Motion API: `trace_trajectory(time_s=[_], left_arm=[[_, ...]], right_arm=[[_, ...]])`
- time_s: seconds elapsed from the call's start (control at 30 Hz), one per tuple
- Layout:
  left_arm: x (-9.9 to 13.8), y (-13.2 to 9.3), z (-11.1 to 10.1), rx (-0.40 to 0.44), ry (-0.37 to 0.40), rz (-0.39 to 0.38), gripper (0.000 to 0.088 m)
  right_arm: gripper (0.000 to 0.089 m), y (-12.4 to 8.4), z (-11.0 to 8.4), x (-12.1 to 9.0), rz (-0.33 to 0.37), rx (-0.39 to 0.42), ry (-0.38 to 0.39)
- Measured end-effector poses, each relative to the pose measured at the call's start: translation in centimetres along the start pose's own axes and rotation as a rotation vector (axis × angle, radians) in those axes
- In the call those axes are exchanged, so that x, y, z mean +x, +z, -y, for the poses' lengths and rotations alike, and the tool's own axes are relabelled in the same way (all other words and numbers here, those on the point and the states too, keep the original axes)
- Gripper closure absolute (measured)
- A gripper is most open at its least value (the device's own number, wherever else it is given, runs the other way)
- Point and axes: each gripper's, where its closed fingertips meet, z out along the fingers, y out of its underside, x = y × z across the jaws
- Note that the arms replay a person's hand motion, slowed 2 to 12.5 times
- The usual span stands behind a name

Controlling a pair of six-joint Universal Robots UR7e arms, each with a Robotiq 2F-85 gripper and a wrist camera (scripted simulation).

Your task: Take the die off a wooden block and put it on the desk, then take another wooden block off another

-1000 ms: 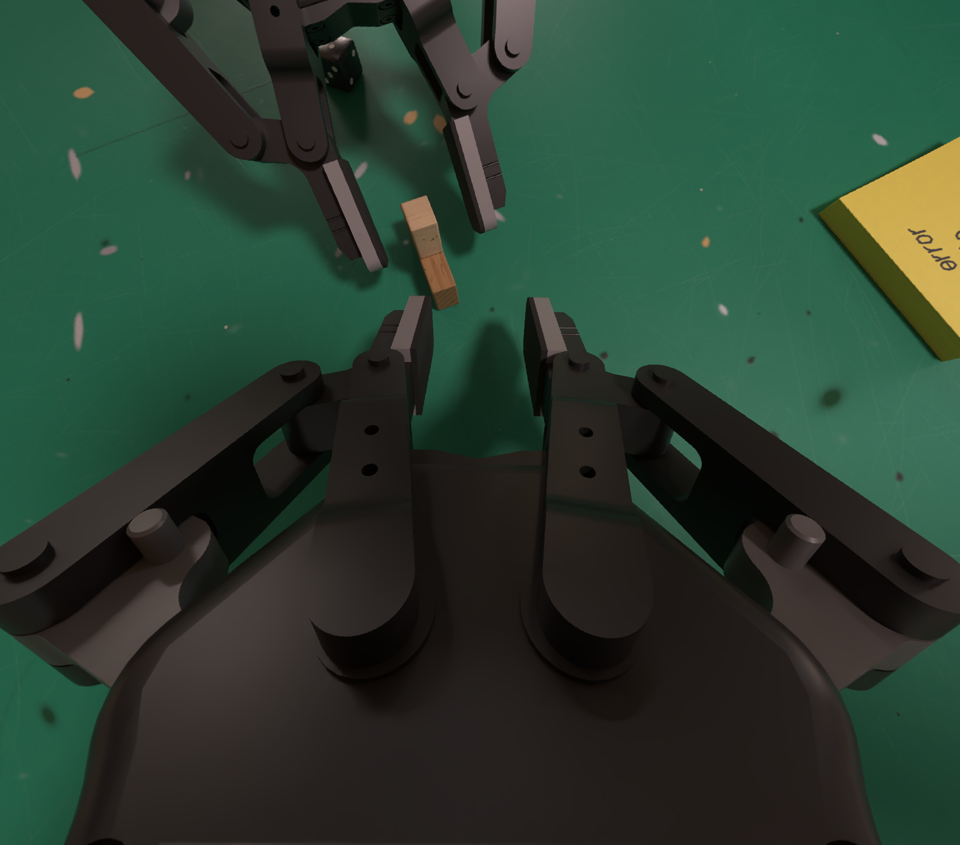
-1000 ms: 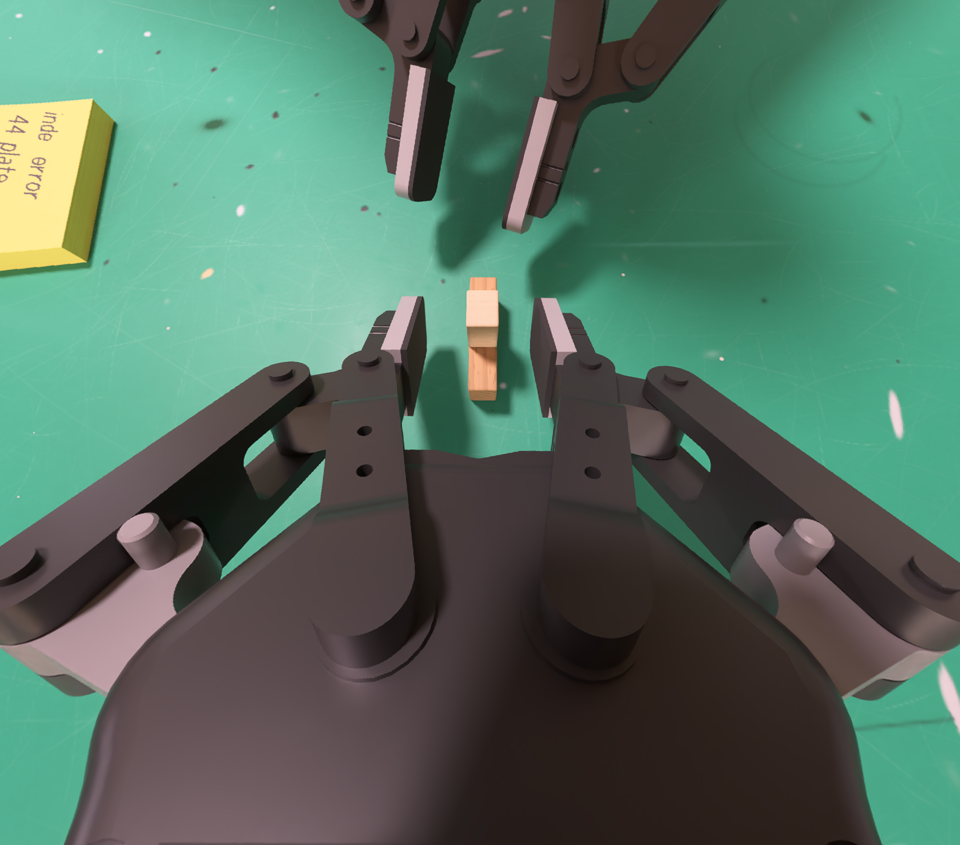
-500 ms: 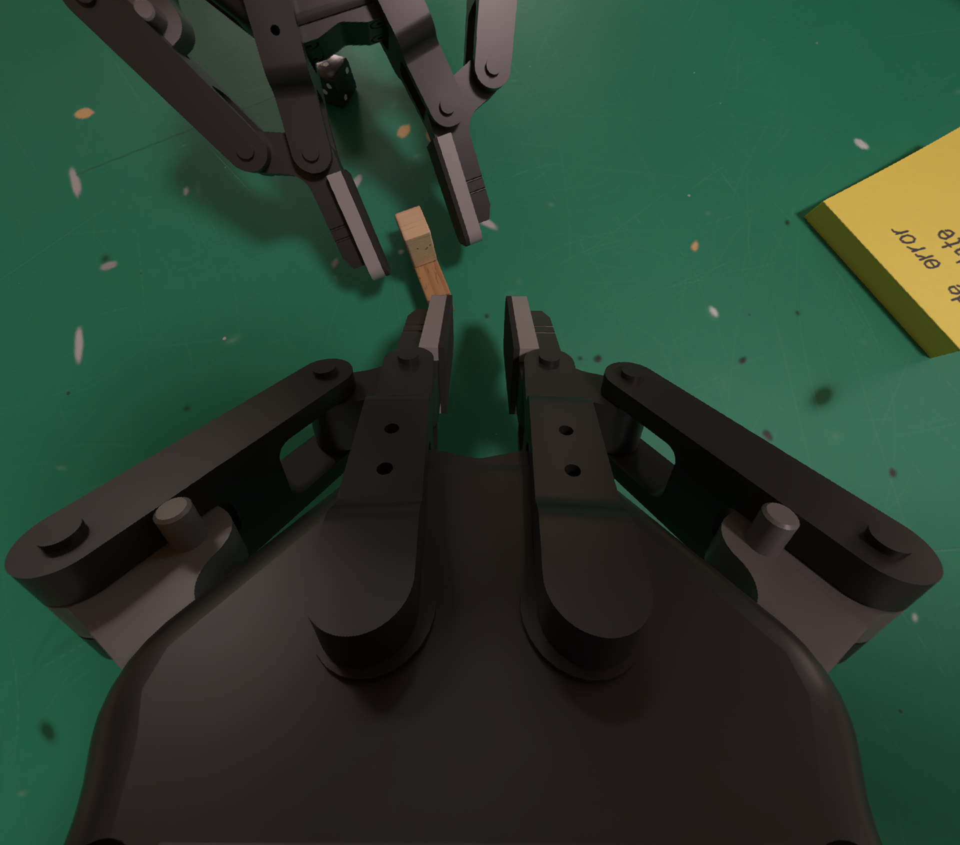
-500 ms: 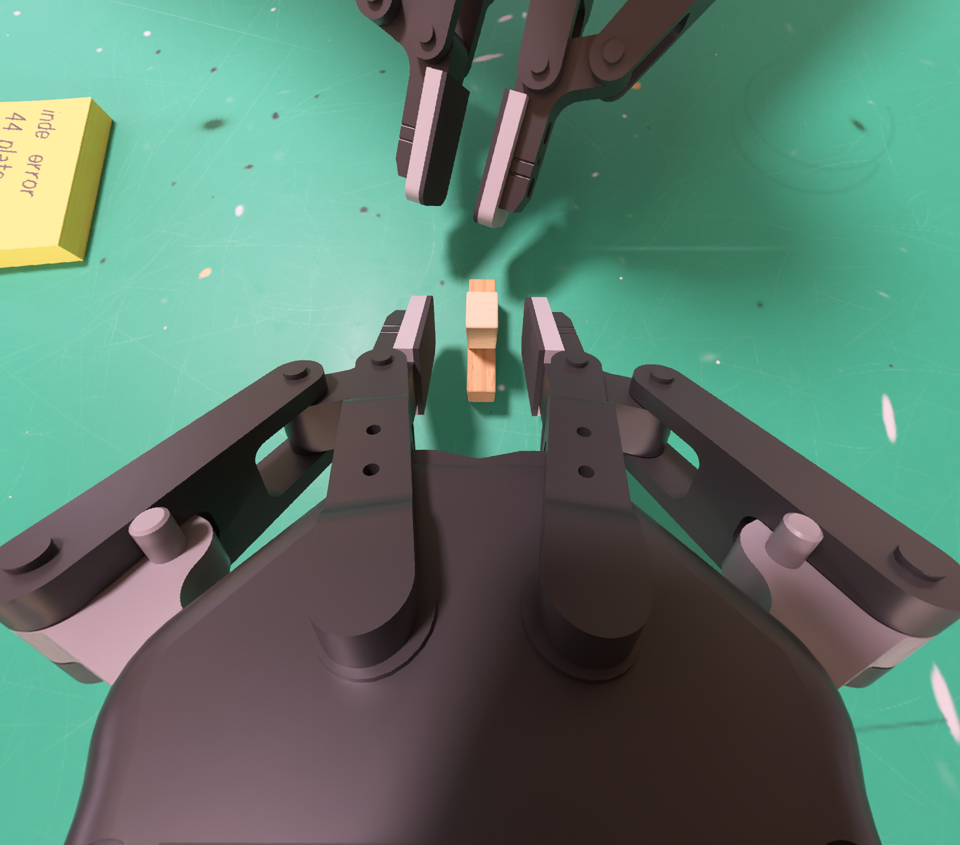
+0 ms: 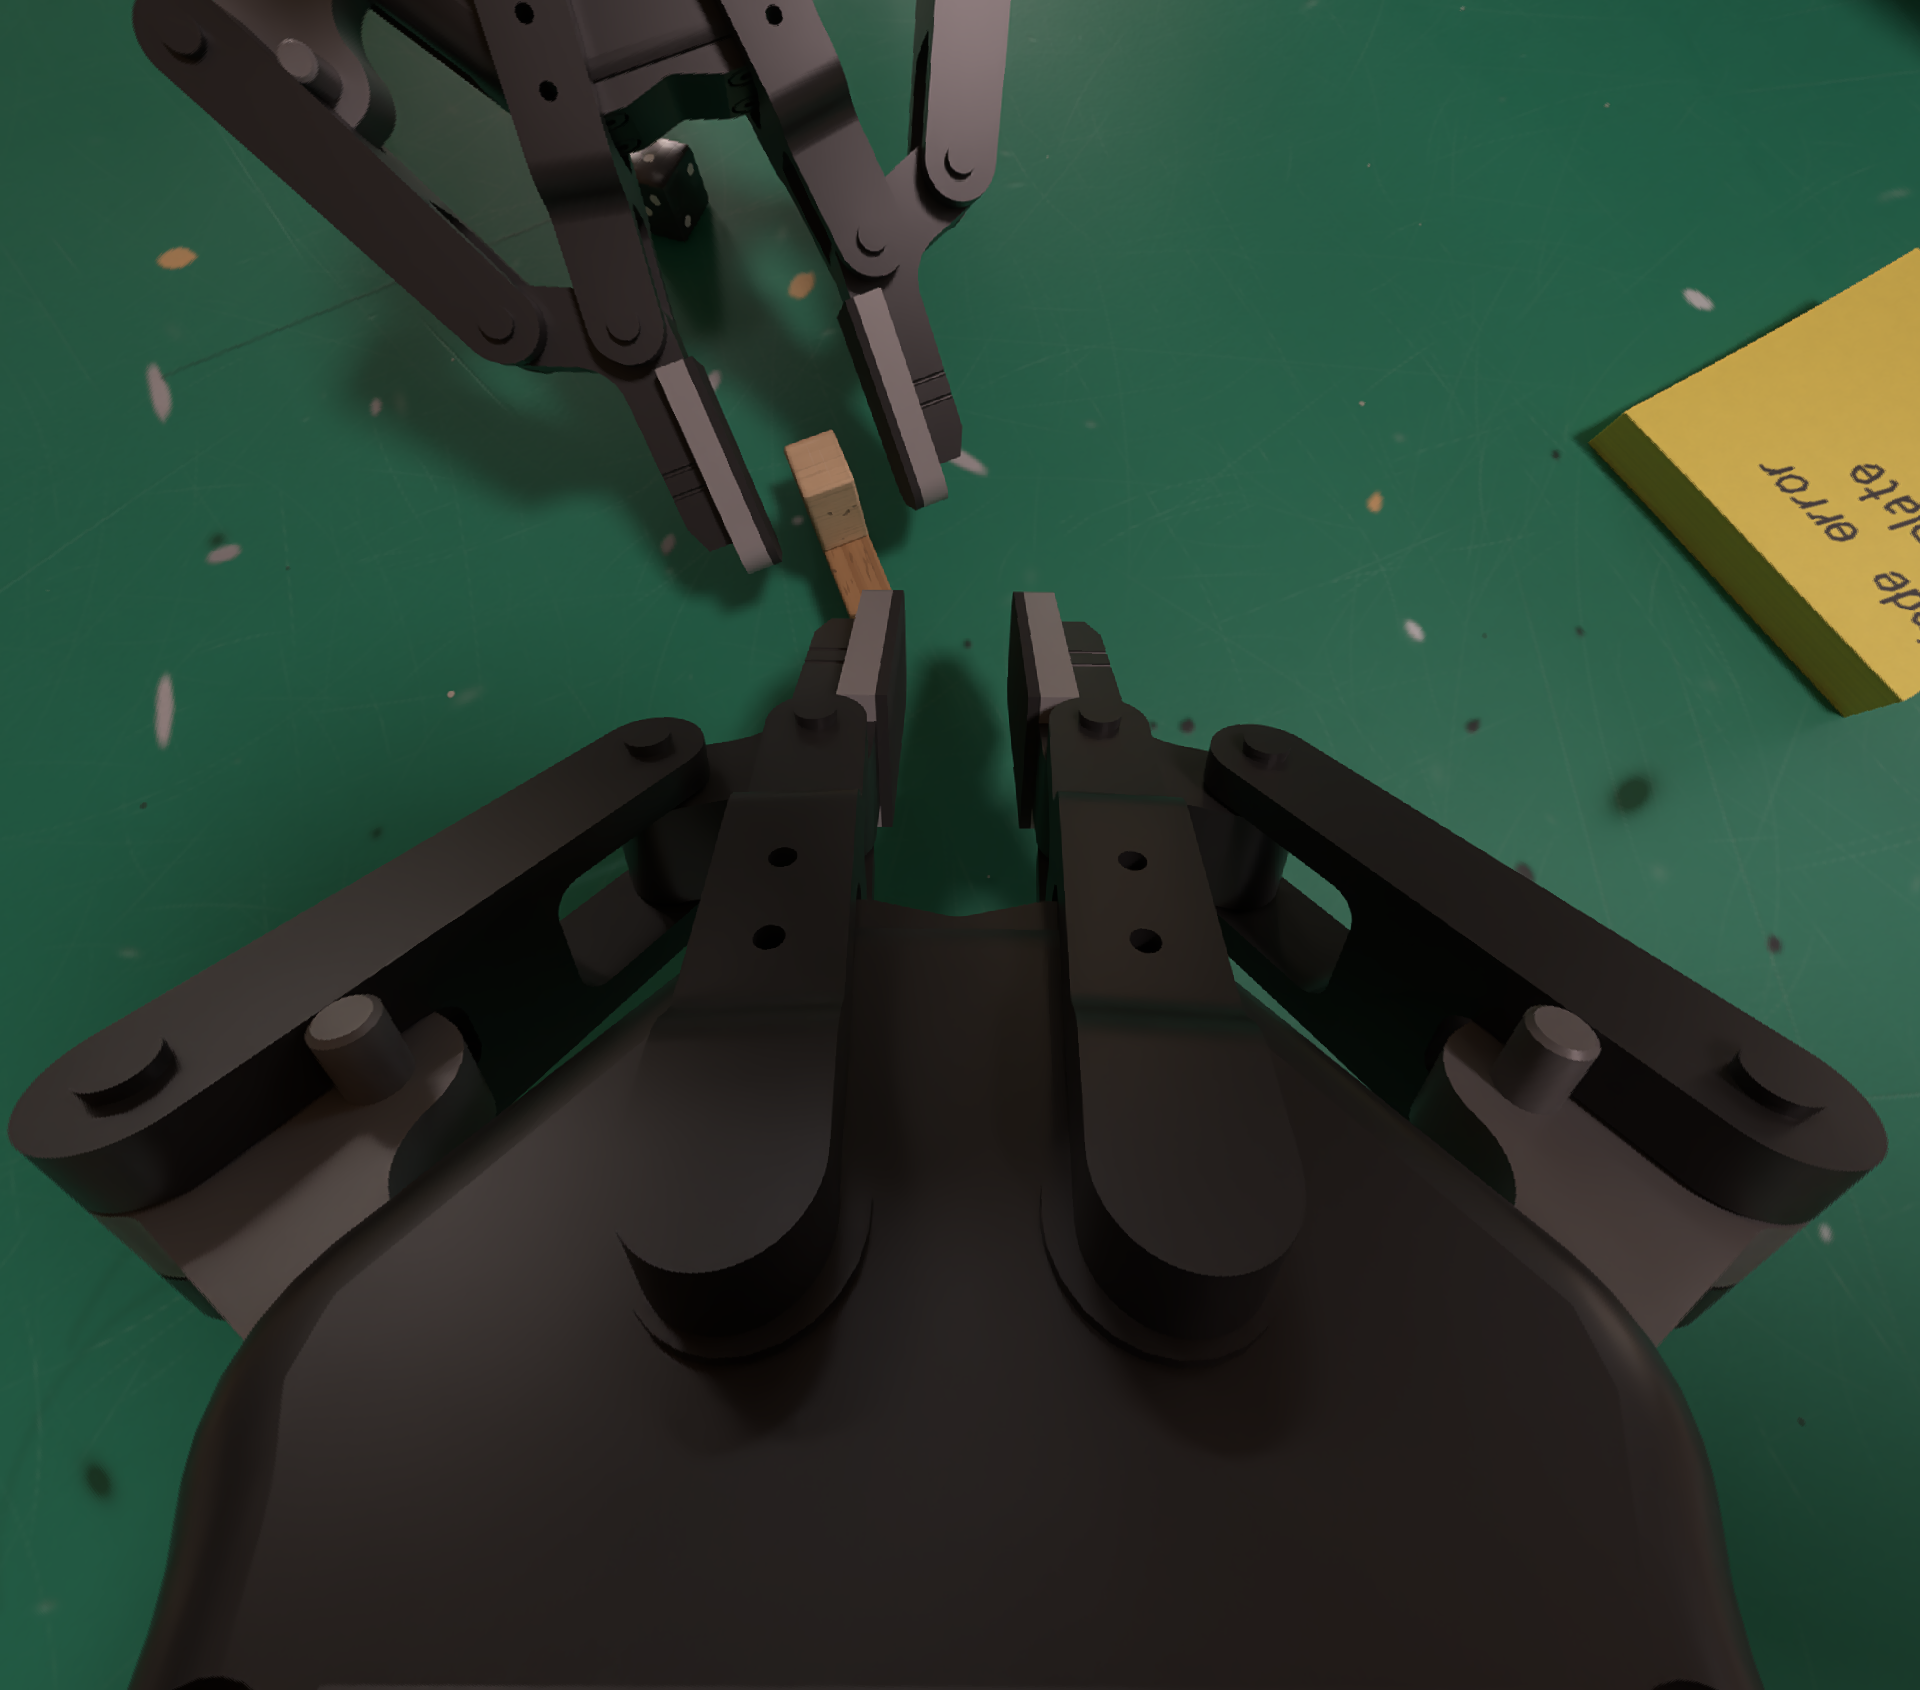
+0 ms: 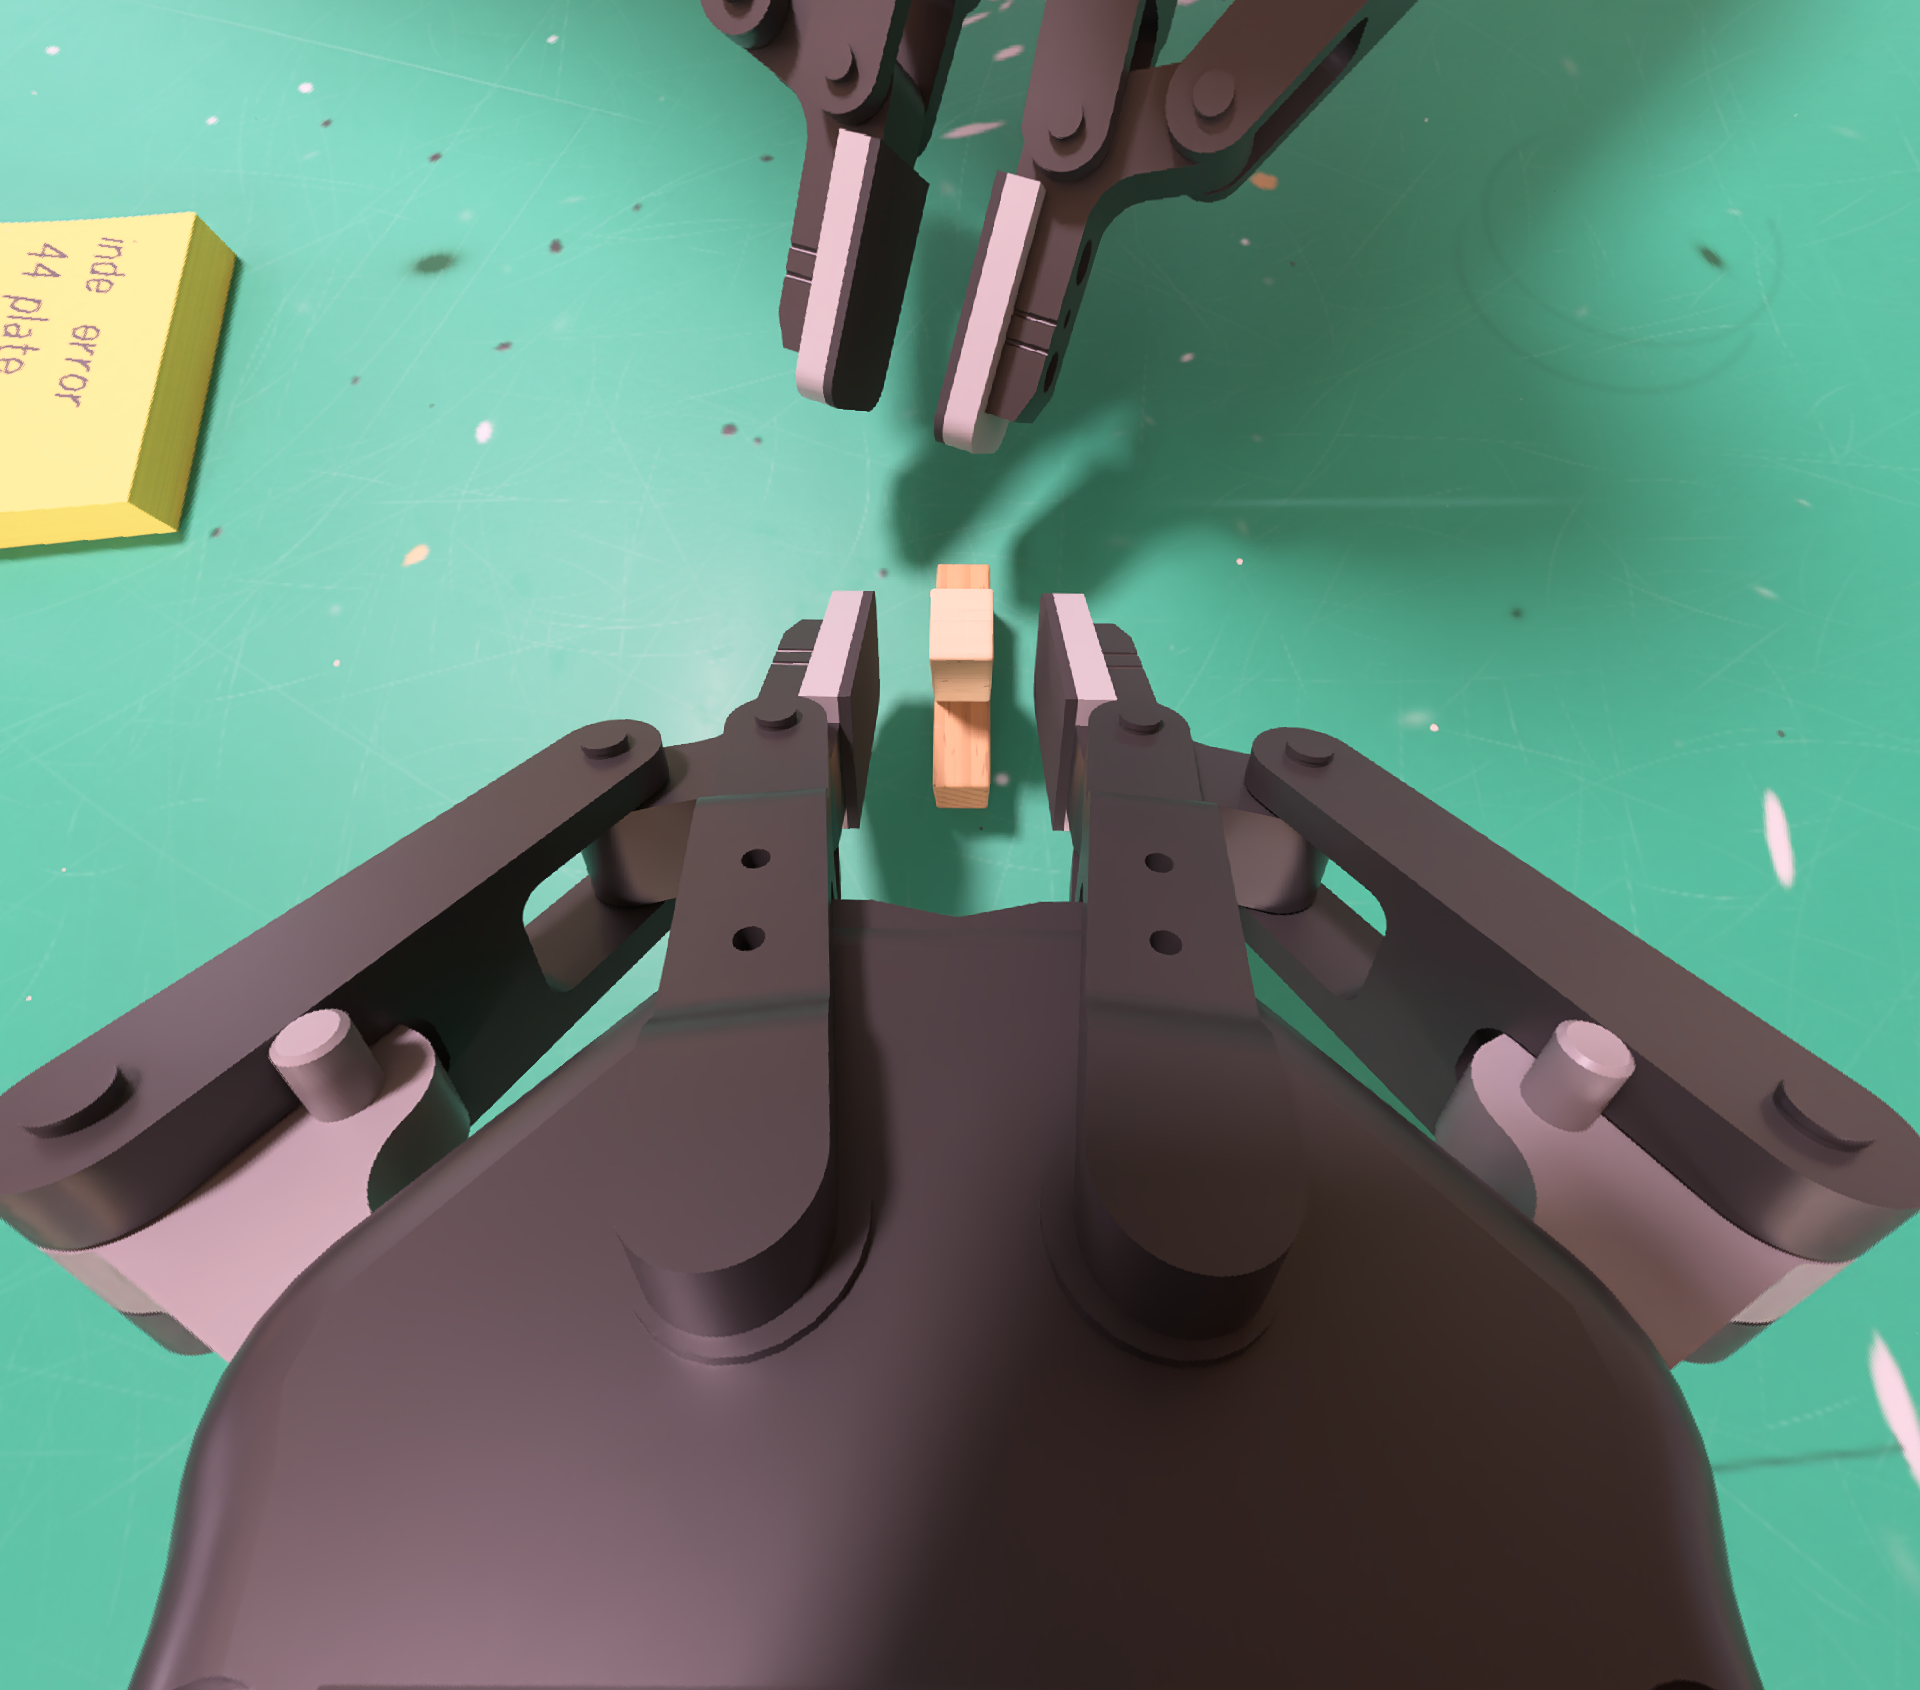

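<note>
A pale wooden block (image 6: 961, 638) sits on a darker wooden block (image 6: 961, 762) on the green desk (image 6: 520, 705). My right gripper (image 6: 958, 638) is open, with a finger on each side of the stack and a small gap on both sides. The stack also shows in the left wrist view (image 5: 823, 477), between the right gripper's fingertips (image 5: 836, 510). My left gripper (image 5: 956, 643) is just in front of the stack, narrowly open and empty; it also shows in the right wrist view (image 6: 909, 406). The black die (image 5: 673, 191) lies on the desk behind the right gripper.
A yellow pad (image 5: 1787, 518) lies on the desk to the right in the left wrist view and at the left edge of the right wrist view (image 6: 94, 383). The two grippers face each other closely over the stack.
Both grippers' fingers have drawn closer together. The right's fingers stay on either side of the stack. The left gripper has shifted slightly toward the stack.
</note>
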Motion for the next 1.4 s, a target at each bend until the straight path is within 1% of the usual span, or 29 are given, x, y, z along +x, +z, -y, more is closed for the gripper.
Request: trace_trajectory(time_s=[0.2, 0.43, 0.5, 0.7, 0.77, 0.97, 1.1, 1.27, 1.4], left_arm=[[0.1, -0.2, 0.6, 0.034, 0.012, -0.004, 0.0700], [0.0, -0.9, 1.9, 0.118, 0.033, 0.016, 0.0719], [-0.1, -1.2, 2.2, 0.146, 0.036, 0.027, 0.0747], [-0.7, -2.2, 2.9, 0.211, 0.028, 0.067, 0.0877], [-0.8, -2.5, 2.9, 0.221, 0.018, 0.075, 0.0882], [-1.0, -2.9, 2.4, 0.217, -0.019, 0.068, 0.0882], [-0.9, -2.9, 1.8, 0.193, -0.038, 0.053, 0.0882], [-1.0, -2.7, 1.1, 0.153, -0.049, 0.054, 0.0877], [-1.1, -2.6, 0.8, 0.130, -0.048, 0.060, 0.0852]], right_arm=[[0.0629, -0.1, 0.3, 0.0, -0.001, 0.017, -0.004], [0.0643, -0.2, 0.8, 0.0, -0.005, 0.051, -0.008], [0.0648, -0.3, 1.0, 0.0, -0.006, 0.063, -0.008], [0.0664, -0.4, 1.5, 0.0, -0.010, 0.092, -0.007], [0.0671, -0.4, 1.6, 0.1, -0.012, 0.097, -0.007], [0.0703, -0.4, 1.6, 0.0, -0.013, 0.099, -0.011], [0.0725, -0.3, 1.5, 0.0, -0.013, 0.093, -0.014], [0.0751, -0.3, 1.4, 0.1, -0.017, 0.085, -0.016], [0.0780, -0.2, 1.3, 0.1, -0.015, 0.082, -0.016]])
